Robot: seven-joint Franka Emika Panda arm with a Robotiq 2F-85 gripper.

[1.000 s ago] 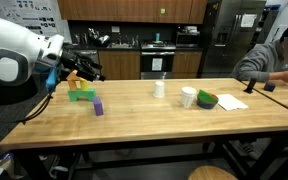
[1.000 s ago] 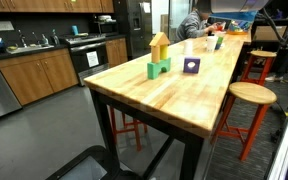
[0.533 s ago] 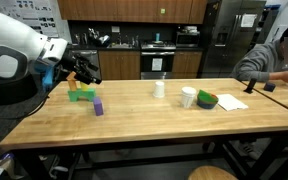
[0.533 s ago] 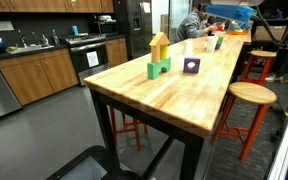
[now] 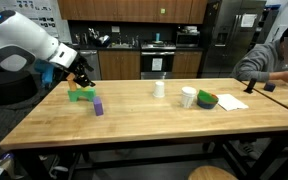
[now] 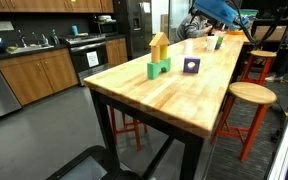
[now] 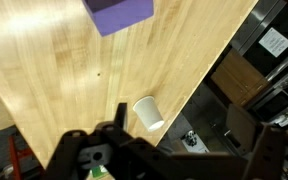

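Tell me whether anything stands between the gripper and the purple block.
Nothing visible does. The wrist view shows only tabletop before the purple block; the white cup stands off to one side of the open gripper.

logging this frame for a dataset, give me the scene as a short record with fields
end effector: open, holds nothing, in the air, clear of the green block
purple block: on the table, near the green block, apart from it
cup: white, upside down, mid table
bowl: green, farther along the table
person: seated at the far end
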